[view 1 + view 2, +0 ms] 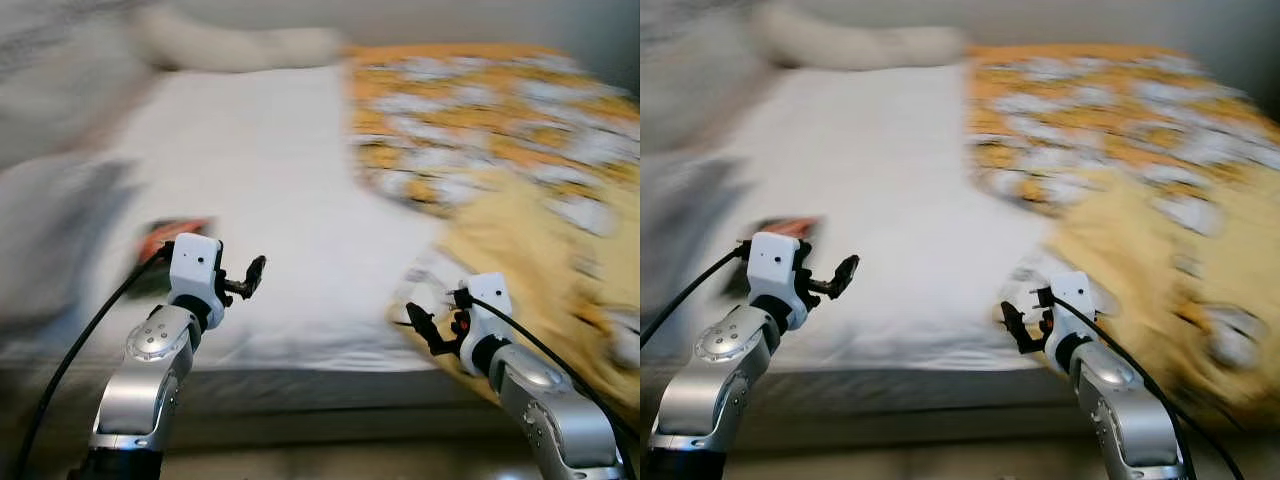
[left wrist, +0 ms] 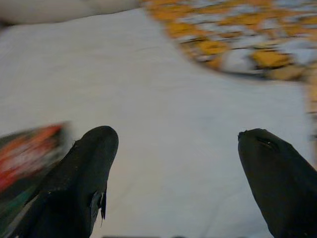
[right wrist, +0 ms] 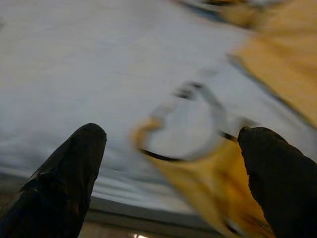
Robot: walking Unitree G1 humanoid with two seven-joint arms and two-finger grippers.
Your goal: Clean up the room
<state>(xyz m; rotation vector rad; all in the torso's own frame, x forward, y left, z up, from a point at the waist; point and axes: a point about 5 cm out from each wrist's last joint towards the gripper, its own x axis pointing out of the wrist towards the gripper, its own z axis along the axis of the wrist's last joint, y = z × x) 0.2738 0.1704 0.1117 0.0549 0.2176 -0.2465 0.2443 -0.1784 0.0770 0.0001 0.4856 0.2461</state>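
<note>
two grippers, left (image 2: 173,148) and right (image 3: 168,148), fingers spread, above white bed (image 1: 280,200); yellow blanket (image 1: 520,200) rightward

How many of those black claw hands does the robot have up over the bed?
2. The left gripper hovers over the white sheet near a blurred red object; the right gripper hovers by the edge of the yellow patterned blanket. Both are open.

Nothing here can be read. The red and orange packet (image 1: 172,236) on the white sheet (image 1: 270,180) is too blurred to show any lettering.
</note>
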